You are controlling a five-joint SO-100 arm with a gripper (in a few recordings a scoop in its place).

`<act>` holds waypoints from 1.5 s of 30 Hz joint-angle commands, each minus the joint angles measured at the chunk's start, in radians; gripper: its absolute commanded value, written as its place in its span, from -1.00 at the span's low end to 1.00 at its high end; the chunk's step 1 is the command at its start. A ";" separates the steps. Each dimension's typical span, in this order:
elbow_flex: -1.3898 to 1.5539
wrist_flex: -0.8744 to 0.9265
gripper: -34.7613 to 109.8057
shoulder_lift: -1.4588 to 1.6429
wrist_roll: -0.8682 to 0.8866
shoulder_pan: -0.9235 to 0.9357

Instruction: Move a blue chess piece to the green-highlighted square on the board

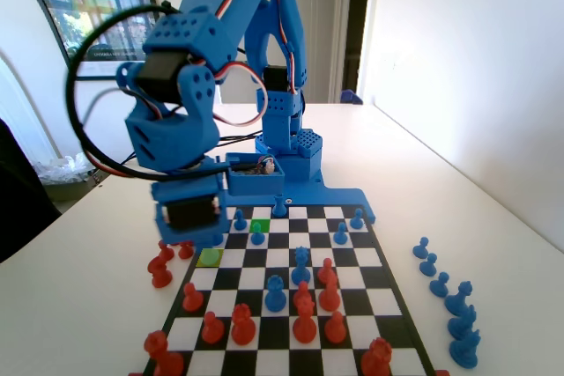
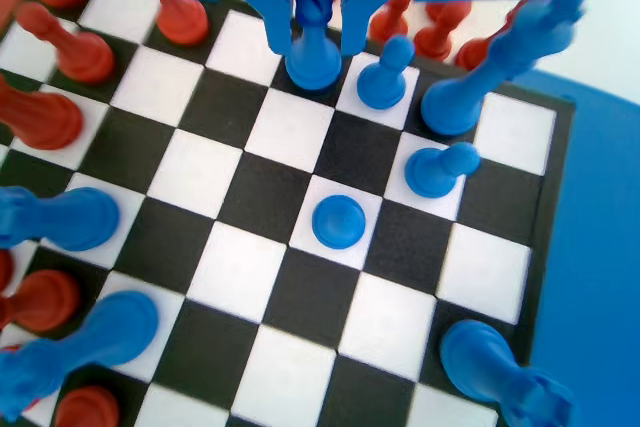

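In the wrist view my gripper [image 2: 318, 47] hangs from the top edge, its two jaws close on either side of a slim blue chess piece [image 2: 312, 65] with a notched head. The piece's base shows over a black square of the board [image 2: 290, 127]. In the fixed view the gripper [image 1: 211, 235] is low over the board's left side, its jaws largely hidden behind the wrist block. The green-highlighted square [image 1: 264, 223] lies one row from the arm's base, to the right of the gripper. A small blue pawn [image 1: 257, 234] stands at its front edge and covers part of it.
A duller yellow-green square [image 1: 210, 257] lies just in front of the gripper. Blue pawns [image 2: 385, 77] [image 2: 338, 220] stand close by, and red pieces [image 1: 304, 323] crowd the board's near rows. Spare blue pieces [image 1: 445, 288] stand on the table at right, red ones [image 1: 160, 270] at left.
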 commanded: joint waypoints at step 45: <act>0.098 0.305 -0.51 0.402 -0.028 -0.187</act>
